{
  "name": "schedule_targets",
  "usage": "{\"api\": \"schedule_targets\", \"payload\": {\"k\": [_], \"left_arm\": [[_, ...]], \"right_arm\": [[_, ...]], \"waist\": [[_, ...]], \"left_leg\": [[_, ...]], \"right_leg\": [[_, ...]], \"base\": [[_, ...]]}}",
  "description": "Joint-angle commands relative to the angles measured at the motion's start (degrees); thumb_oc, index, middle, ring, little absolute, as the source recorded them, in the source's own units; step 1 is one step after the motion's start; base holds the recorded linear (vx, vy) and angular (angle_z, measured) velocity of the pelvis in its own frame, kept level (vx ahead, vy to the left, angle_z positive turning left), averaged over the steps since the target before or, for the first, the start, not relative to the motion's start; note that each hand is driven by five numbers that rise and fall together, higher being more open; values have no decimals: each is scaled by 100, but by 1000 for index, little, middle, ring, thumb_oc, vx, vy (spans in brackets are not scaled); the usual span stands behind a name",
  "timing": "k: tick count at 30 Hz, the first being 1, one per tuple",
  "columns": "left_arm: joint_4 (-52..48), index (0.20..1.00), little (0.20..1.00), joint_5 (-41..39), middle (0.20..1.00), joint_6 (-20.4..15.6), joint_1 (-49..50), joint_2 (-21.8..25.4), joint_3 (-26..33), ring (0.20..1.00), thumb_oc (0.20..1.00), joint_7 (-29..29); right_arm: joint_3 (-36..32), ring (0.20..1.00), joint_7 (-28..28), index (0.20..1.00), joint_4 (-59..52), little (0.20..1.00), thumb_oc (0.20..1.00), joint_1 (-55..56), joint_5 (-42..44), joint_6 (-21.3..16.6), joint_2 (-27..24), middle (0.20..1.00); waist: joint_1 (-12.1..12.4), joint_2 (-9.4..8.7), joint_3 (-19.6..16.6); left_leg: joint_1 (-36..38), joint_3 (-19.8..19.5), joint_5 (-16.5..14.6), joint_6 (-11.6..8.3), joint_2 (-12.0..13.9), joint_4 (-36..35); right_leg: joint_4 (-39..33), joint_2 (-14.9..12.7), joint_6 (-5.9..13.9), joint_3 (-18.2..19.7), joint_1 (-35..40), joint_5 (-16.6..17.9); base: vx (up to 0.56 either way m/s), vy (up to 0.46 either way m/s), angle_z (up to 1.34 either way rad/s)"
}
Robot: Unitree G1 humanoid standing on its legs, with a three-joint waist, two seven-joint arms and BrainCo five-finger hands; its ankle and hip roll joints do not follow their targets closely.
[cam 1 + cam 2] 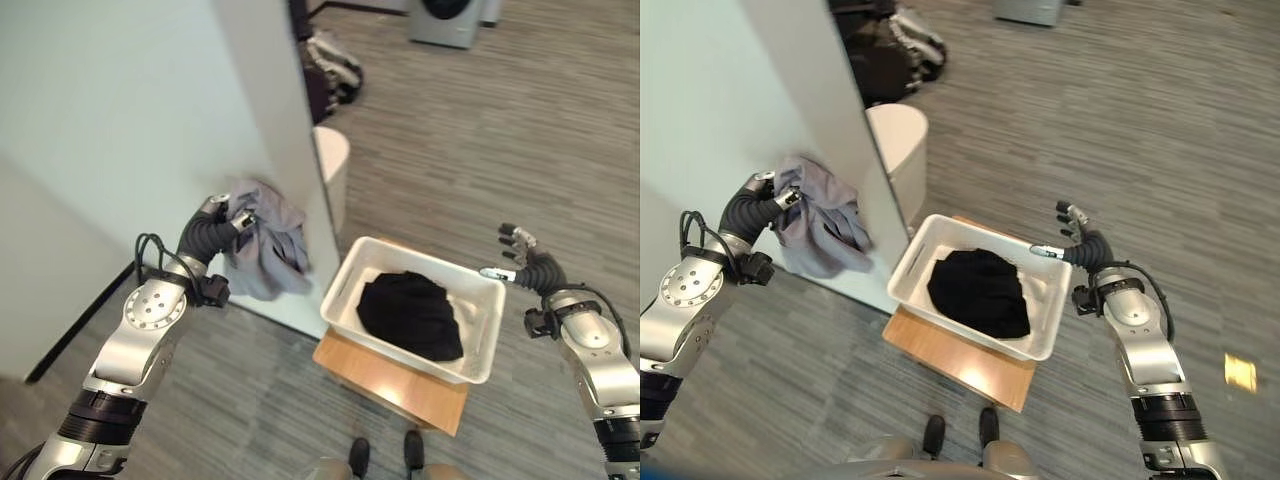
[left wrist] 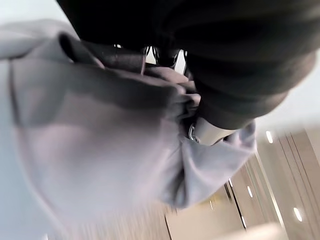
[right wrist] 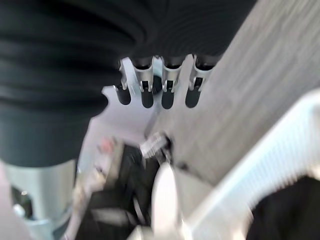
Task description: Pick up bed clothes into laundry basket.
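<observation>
Even, bright indoor light falls from overhead, with soft shadows under the white plastic laundry basket (image 1: pixel 478 330). A yellow square plate lies on the grey striped carpet (image 1: pixel 1238 371). Both wrist views are blurred; recessed ceiling lights (image 2: pixel 270 137) show as soft ovals.

Grey floor (image 1: pixel 520 150) bears wooden stand (image 1: pixel 395 385); white basket (image 1: pixel 345 285) atop stand.
</observation>
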Motion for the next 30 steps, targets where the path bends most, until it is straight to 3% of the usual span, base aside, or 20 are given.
{"api": "schedule_targets", "payload": {"k": [1, 5, 7, 10, 13, 16, 22, 30], "left_arm": [[48, 200, 200, -380, 200, -231, -577, 160, -153, 200, 200, -62], [280, 200, 200, -365, 200, -205, -1087, 358, -471, 200, 200, -78], [942, 200, 200, -549, 200, -163, -1706, 433, -851, 200, 200, -51], [1363, 200, 200, -618, 200, -129, -2138, 528, -1137, 200, 200, -40], [2144, 200, 200, -898, 200, -4, -2964, 450, -1663, 200, 200, -37], [2268, 200, 200, -889, 200, 7, -3483, 455, -2024, 200, 200, -51], [2323, 200, 200, -720, 200, 12, -4340, 5, -2873, 200, 200, -135], [3213, 200, 200, -433, 200, 41, -4713, -324, -2942, 200, 200, -66]], "right_arm": [[-296, 1000, -207, 1000, -303, 1000, 1000, 170, 249, -385, -278, 1000], [-540, 1000, -223, 1000, -627, 1000, 1000, 396, 346, -425, -255, 1000], [-551, 1000, -217, 1000, -770, 1000, 1000, 547, 572, -495, -225, 1000], [-565, 1000, -231, 1000, -875, 1000, 1000, 625, 630, -497, -164, 1000], [-391, 1000, -246, 1000, -900, 1000, 1000, 736, 735, -489, -71, 1000], [-345, 1000, -260, 1000, -922, 1000, 1000, 796, 706, -472, -6, 1000], [-234, 1000, -341, 1000, -892, 1000, 1000, 871, 701, -518, 113, 1000], [-154, 1000, -399, 1000, -803, 1000, 1000, 919, 630, -520, 193, 1000]], "waist": [[-31, -226, -600], [-220, -184, -639], [-446, -139, -666], [-511, -124, -678], [-701, -90, -662], [-769, -61, -647], [-878, 54, -565], [-1011, 86, -406]], "left_leg": [[-287, -298, 114, -104, 89, 14], [-275, -196, 89, -122, 114, 14], [-265, -86, 59, -130, 131, 14], [-262, -29, 46, -138, 143, 14], [-257, 71, 29, -144, 147, 14], [-276, 93, 34, -140, 137, 14], [-266, 92, -20, -105, 73, 14], [-259, 189, -50, -83, 65, 14]], "right_leg": [[73, -465, 276, -303, 61, 65], [69, -444, 292, -193, 24, 77], [69, -423, 308, -91, -17, 98], [69, -414, 323, -35, -45, 110], [69, -406, 343, 70, -92, 151], [69, -412, 369, 90, -123, 165], [71, -462, 422, 108, -126, 114], [83, -438, 434, 196, -188, 144]], "base": [[0, 0, 0], [2, -3, 0], [18, -5, -4], [11, -2, -1], [28, -5, -26], [27, -5, -20], [19, 11, -8], [5, 1, -20]]}}
